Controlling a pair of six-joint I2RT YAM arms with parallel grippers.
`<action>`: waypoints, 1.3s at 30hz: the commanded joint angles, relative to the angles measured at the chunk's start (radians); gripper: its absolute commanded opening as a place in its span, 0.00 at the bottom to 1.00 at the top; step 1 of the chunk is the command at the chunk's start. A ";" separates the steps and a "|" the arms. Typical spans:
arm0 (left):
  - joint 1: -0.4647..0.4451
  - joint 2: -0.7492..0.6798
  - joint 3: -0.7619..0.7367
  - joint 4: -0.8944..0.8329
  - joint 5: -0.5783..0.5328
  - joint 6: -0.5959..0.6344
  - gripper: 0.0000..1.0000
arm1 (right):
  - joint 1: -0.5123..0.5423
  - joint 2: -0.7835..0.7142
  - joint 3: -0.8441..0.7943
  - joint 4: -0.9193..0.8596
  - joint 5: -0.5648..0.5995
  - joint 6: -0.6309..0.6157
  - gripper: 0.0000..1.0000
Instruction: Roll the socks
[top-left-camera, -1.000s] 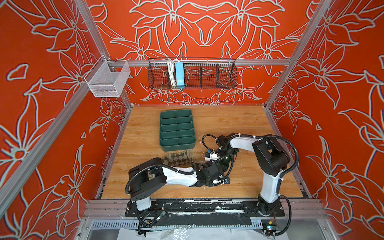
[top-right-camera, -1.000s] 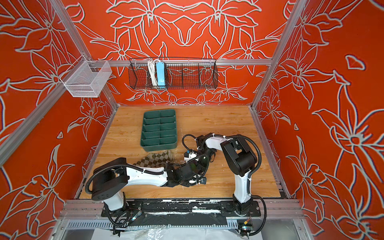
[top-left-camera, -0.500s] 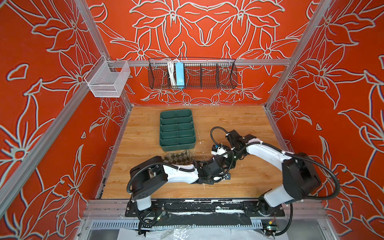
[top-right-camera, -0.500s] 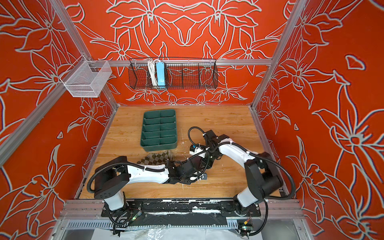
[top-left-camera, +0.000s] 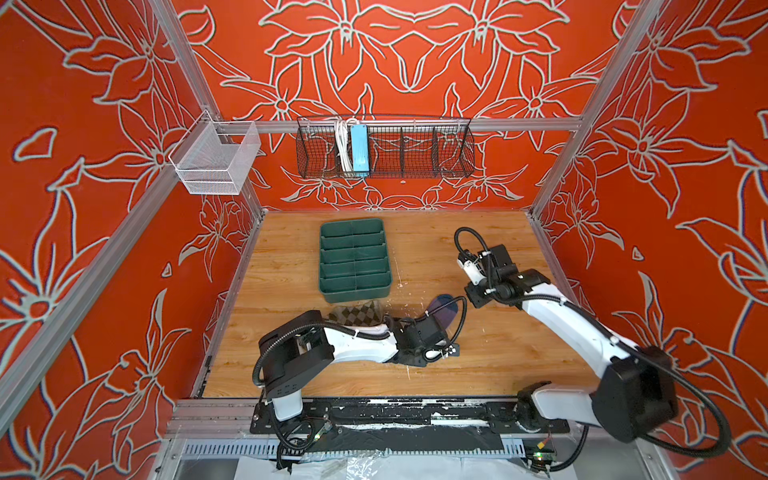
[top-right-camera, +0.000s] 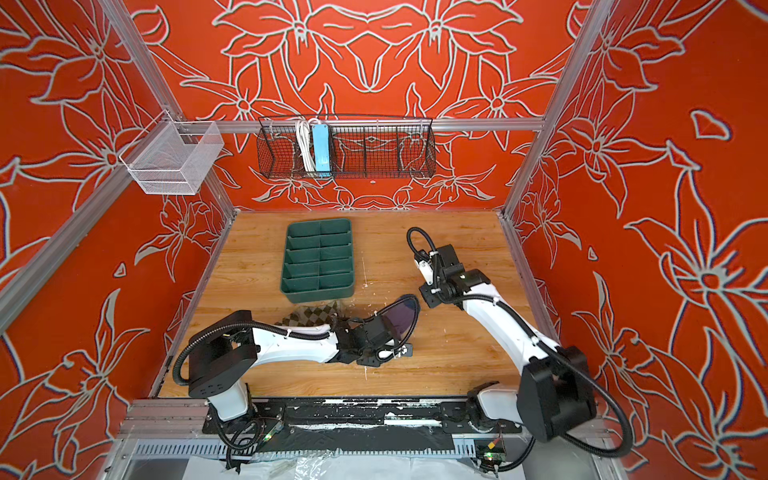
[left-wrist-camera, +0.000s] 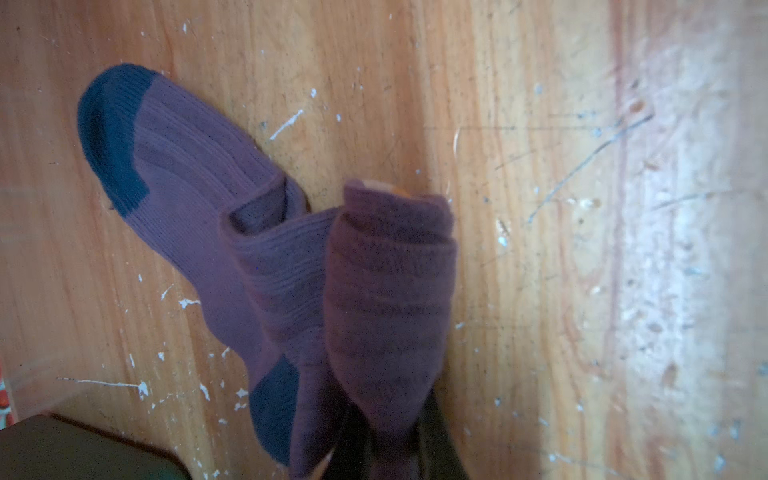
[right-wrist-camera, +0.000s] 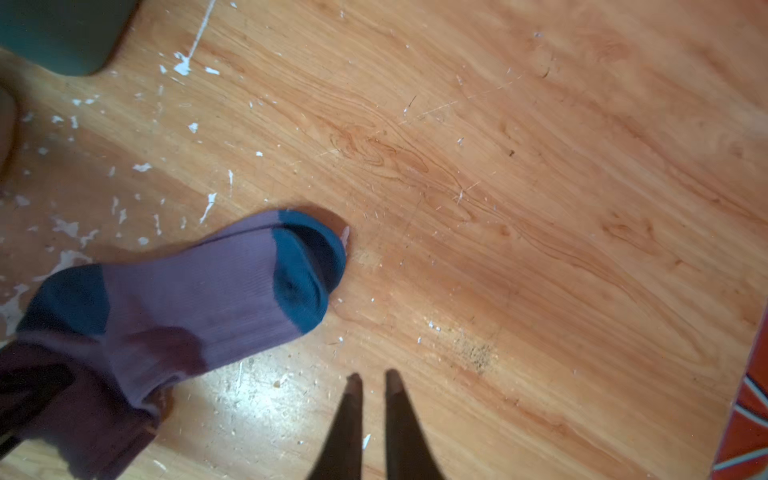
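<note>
- left wrist view showed the left gripper (left-wrist-camera: 392, 440) pinching the rolled cuff end (left-wrist-camera: 390, 270) of the purple sock (left-wrist-camera: 187, 187). a sliver of mustard cuff (left-wrist-camera: 386, 187) peeked from the roll's far end. the foot and teal toe (left-wrist-camera: 108, 133) lay unrolled, flat on the table (left-wrist-camera: 540, 208).
- change noted: a second earlier both grippers were bunched together at that sock, mid-table. the right gripper (right-wrist-camera: 372, 386) had since drawn back to the right. in both top views it stood apart from the left gripper, with the sock's toe end between them.
- right wrist view: right jaws nearly pressed together, nothing between them, tips over bare wood. the teal toe sat near, off to one side, not touched.
- argyle sock (top-left-camera: 357, 313) lay flat just in front of the green tray (top-left-camera: 353, 257), partly under the left arm (top-left-camera: 357, 353). it looked unmoved over that second, and neither gripper was on it.
- judgement: the right gripper had probably finished one turn or tuck and let go, so the roll depended on the left pinch alone.
- judgement: only the leg part appeared rolled. the foot was left to do, and the argyle sock was not started.
- risk: the soft knit could spring open if the left pinch slackened before the right gripper took hold again.
</note>
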 joint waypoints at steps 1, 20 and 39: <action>0.005 0.030 -0.007 -0.124 0.043 -0.010 0.00 | 0.003 0.145 0.074 -0.119 -0.143 0.126 0.06; 0.007 0.024 -0.011 -0.141 0.038 -0.029 0.00 | 0.076 0.631 0.302 -0.009 -0.207 0.180 0.06; 0.079 0.086 0.063 -0.239 0.181 -0.077 0.00 | 0.109 0.630 0.551 -0.069 -0.404 0.071 0.32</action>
